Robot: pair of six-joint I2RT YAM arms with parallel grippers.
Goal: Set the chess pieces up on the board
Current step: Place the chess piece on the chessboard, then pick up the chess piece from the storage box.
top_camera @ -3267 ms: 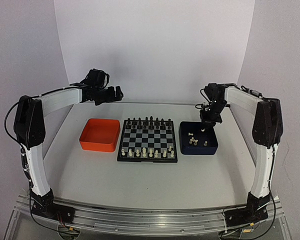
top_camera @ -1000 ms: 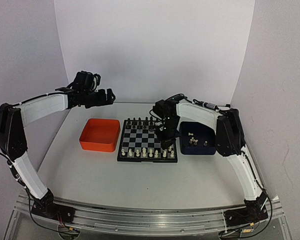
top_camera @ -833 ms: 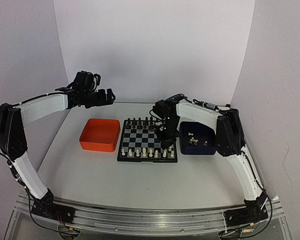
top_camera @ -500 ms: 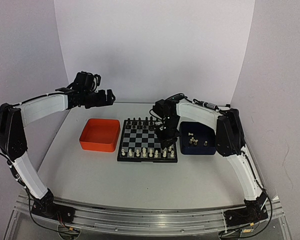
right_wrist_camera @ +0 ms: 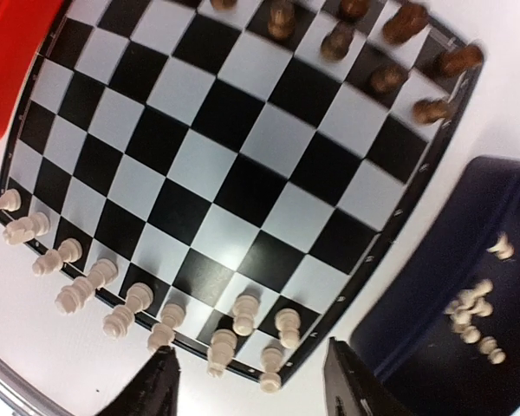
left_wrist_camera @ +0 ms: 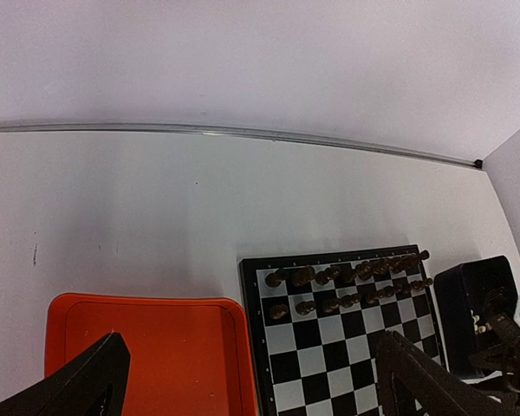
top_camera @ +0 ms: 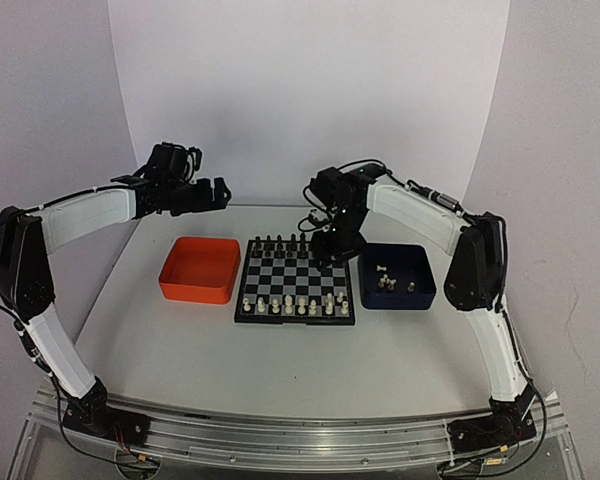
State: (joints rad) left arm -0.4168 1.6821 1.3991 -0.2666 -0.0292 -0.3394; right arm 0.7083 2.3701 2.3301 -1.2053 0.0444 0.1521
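Observation:
The board (top_camera: pixel 296 276) lies mid-table, with black pieces (top_camera: pixel 295 243) in its far two rows and cream-white chess pieces (top_camera: pixel 300 303) in its near rows. In the right wrist view those white pieces (right_wrist_camera: pixel 243 314) stand along the board's (right_wrist_camera: pixel 243 147) near edge. My right gripper (top_camera: pixel 332 256) hangs open above the board's right side, and nothing sits between its fingertips (right_wrist_camera: pixel 256 386). Several more white pieces (top_camera: pixel 385 282) lie in the dark blue tray (top_camera: pixel 420 292). My left gripper (top_camera: pixel 215 192) hovers open and empty, high over the table's far left.
An orange tray (top_camera: pixel 198 270) sits left of the board and shows nothing inside (left_wrist_camera: pixel 147 355). The blue tray (right_wrist_camera: pixel 433 260) sits just off the board's right edge. White walls close the table at the back and sides.
My right gripper has opened and risen from the board's near right corner, leaving a white piece standing there. The left arm has moved slightly.

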